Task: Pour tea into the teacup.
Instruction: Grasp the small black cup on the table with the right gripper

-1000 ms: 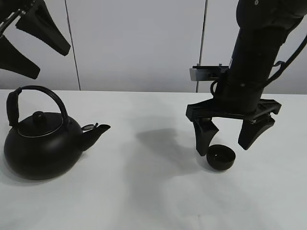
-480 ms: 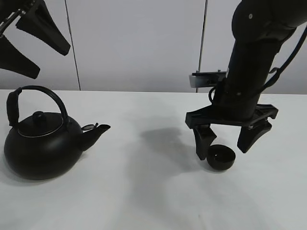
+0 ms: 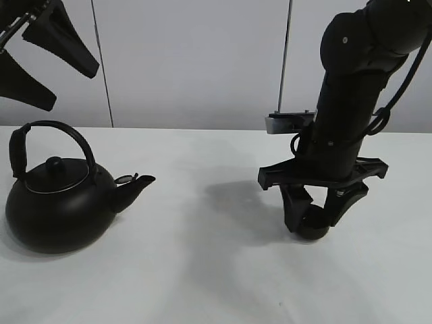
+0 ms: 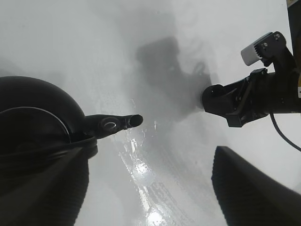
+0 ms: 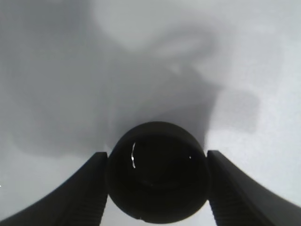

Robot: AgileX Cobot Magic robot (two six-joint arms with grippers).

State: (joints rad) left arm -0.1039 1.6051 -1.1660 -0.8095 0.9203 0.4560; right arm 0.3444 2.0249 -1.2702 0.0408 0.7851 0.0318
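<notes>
The tiny black teacup (image 5: 157,174) sits on the white table (image 3: 202,270) at the right, with a glossy inside. My right gripper (image 3: 314,221) is down at the table and shut on the teacup (image 3: 312,233), one finger pressed against each side. At the left stands the big black kettle (image 3: 57,206) with its arched handle and its spout (image 4: 117,123) pointing right. High above the kettle, at the upper left, my left gripper (image 3: 67,88) hangs open with nothing between its fingers (image 4: 254,188).
White wall panels stand behind the table. The right arm (image 3: 351,101) rises steeply from the cup. A wide stretch of bare tabletop lies between kettle and cup.
My right gripper has lowered slightly and closed its fingers onto the teacup, which stood between open fingers before. Kettle and left gripper have not moved.
</notes>
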